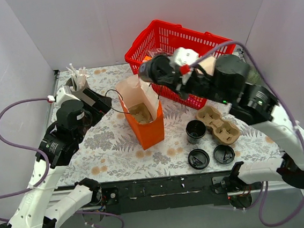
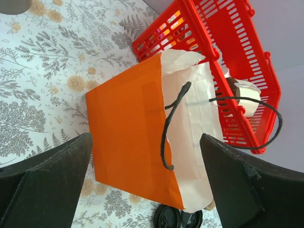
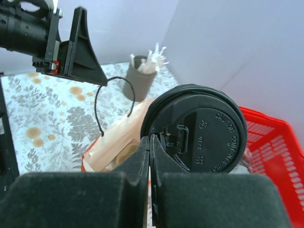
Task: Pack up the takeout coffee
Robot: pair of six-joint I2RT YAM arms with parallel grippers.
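My right gripper [image 3: 151, 142] is shut on the rim of the takeout coffee [image 3: 197, 128], whose round black lid faces the wrist camera. The cup's body is hidden behind the lid. In the top view the right gripper [image 1: 152, 72] hangs over the back edge of the open orange paper bag [image 1: 144, 117]. The bag stands upright with its pale inside showing. My left gripper [image 1: 105, 102] stands wide open just left of the bag's mouth. In the left wrist view its dark fingers [image 2: 52, 180] flank the bag [image 2: 128, 128] without touching it, and a black cord handle [image 2: 166, 128] hangs loose.
A red basket [image 1: 171, 36] sits behind the bag. Right of the bag are an open black cup [image 1: 195, 131], a brown cardboard cup carrier [image 1: 218, 123] and two loose black lids [image 1: 198, 158] [image 1: 224, 154]. A dark holder of white sticks [image 1: 77, 78] stands back left.
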